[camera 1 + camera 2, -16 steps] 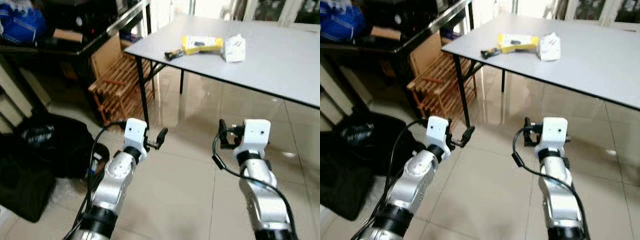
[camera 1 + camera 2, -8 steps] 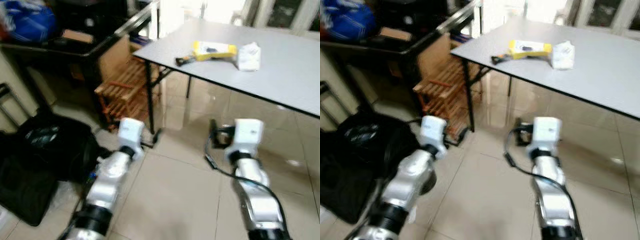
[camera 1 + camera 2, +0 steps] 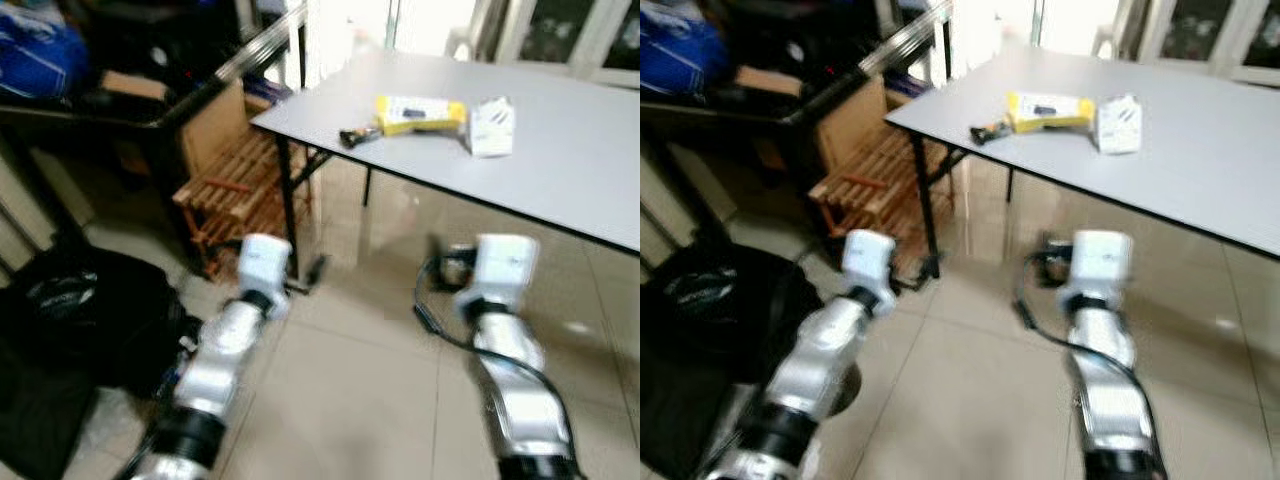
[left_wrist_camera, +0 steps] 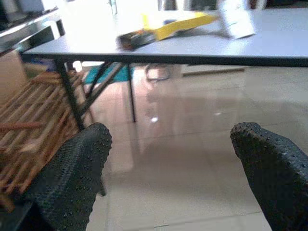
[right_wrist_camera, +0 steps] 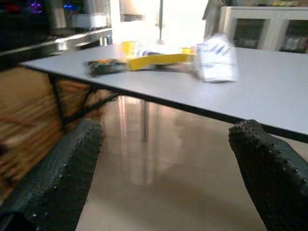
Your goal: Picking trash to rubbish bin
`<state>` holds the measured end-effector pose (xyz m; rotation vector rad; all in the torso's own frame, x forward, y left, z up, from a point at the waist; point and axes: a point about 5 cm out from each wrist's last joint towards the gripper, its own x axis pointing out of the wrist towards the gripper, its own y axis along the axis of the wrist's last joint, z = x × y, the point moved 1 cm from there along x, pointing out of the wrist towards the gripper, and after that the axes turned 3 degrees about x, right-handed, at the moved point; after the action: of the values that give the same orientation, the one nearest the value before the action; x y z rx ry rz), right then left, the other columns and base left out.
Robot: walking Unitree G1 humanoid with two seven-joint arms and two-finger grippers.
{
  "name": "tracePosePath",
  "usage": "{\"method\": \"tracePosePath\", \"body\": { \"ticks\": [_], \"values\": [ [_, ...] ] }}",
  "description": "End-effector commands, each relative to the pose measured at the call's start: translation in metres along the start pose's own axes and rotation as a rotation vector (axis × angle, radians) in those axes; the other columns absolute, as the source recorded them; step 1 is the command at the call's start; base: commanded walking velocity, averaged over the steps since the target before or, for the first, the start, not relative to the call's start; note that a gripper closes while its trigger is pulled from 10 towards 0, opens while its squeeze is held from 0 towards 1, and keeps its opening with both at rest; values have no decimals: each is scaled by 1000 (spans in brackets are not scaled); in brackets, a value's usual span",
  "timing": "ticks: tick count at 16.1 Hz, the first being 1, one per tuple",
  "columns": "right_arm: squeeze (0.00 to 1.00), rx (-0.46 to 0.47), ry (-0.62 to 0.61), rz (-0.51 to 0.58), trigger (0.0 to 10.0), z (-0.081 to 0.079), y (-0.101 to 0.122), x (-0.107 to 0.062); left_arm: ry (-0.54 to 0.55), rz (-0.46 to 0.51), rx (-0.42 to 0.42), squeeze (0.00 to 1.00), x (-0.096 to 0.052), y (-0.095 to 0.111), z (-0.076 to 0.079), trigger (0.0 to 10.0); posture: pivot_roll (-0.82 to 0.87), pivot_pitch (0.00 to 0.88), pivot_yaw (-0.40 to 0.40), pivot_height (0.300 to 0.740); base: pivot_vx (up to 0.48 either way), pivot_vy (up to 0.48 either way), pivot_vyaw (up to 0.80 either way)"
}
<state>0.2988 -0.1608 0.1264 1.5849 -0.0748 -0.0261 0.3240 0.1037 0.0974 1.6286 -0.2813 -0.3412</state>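
Note:
Three pieces of trash lie near the left end of the grey table [image 3: 580,170]: a yellow packet [image 3: 420,113], a white crumpled carton [image 3: 491,126] and a small dark wrapper [image 3: 357,136]. Both arms are held forward, low over the tiled floor and short of the table edge. My left gripper [image 3: 312,272] is open and holds nothing; in its wrist view the fingers [image 4: 72,178] stand wide apart below the table edge. My right gripper [image 3: 450,268] is open too, its fingers [image 5: 269,168] spread with the carton [image 5: 216,60] ahead above them.
The table's black leg [image 3: 290,215] stands just ahead of my left gripper. A wooden slatted rack [image 3: 235,185] and cardboard [image 3: 215,120] sit under a dark bench [image 3: 150,95] on the left. Black bags [image 3: 80,310] lie on the floor at the left. Tiled floor [image 3: 380,380] lies ahead.
The whole picture has shifted and blurred, so the camera has moved. Both arms keep the same forward pose with open fingers. The trash lies as before.

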Motion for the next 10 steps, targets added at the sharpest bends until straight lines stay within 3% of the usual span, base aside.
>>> {"method": "tracePosePath", "body": {
  "ticks": [1,5,7,10],
  "values": [
    [0,-11,-34,3,10000,10,1,1,-24,6,6,0,3,2,8,10000,-101,40,50,740,431,0,0],
    [0,-16,-50,14,10000,11,4,2,-26,12,17,0,4,3,8,10000,-101,38,49,740,443,0,0],
    [0,-16,-57,15,10000,12,5,3,-4,22,31,0,7,8,0,10000,-101,38,49,740,450,0,0],
    [0,-16,-63,13,10000,12,5,3,30,34,30,0,12,15,-11,10000,-101,38,49,740,454,0,-635]
  ]
}}
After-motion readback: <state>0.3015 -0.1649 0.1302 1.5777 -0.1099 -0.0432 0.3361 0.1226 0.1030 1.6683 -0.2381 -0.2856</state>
